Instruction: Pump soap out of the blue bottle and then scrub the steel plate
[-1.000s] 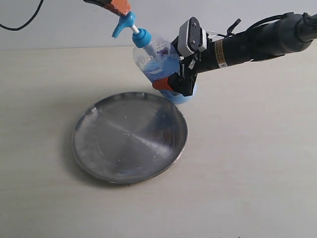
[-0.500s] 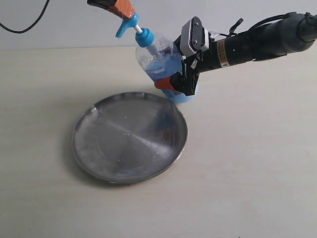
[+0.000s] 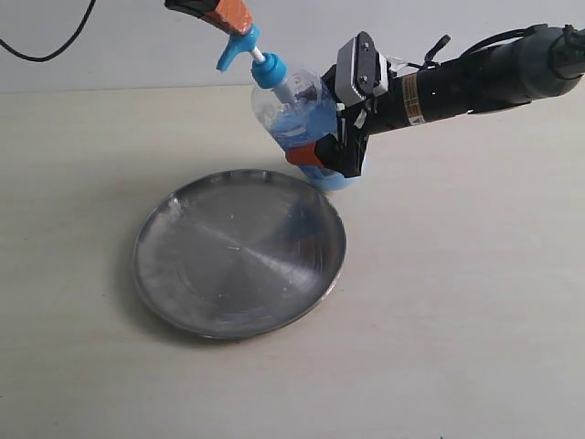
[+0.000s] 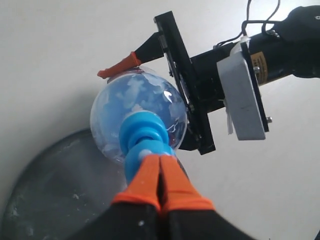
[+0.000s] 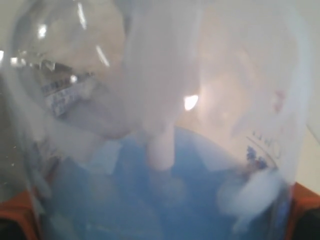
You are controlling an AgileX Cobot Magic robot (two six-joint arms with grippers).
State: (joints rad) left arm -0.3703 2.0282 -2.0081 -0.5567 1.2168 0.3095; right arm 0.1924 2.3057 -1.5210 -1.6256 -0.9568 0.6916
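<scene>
One blue bottle (image 3: 297, 114) stands in the upper middle of the frame. It is tipped so that its pump head (image 3: 236, 48) leans toward the upper left, and light-blue soap (image 5: 160, 200) has pooled in its lower half. The right hand (image 3: 318, 137) reaches in from the upper right and grips the bottle around its lower body, one orange pad pressed on the near side. The left hand (image 3: 224, 14) comes in at the top edge. Its two orange fingers (image 4: 150, 180) are shut tight against each other, with the tips resting on the pump head. Just below the bottle's base, the steel plate (image 3: 239, 254) lies flat on the pale surface (image 3: 457, 320), centre-left, with its rim beside the bottle.
</scene>
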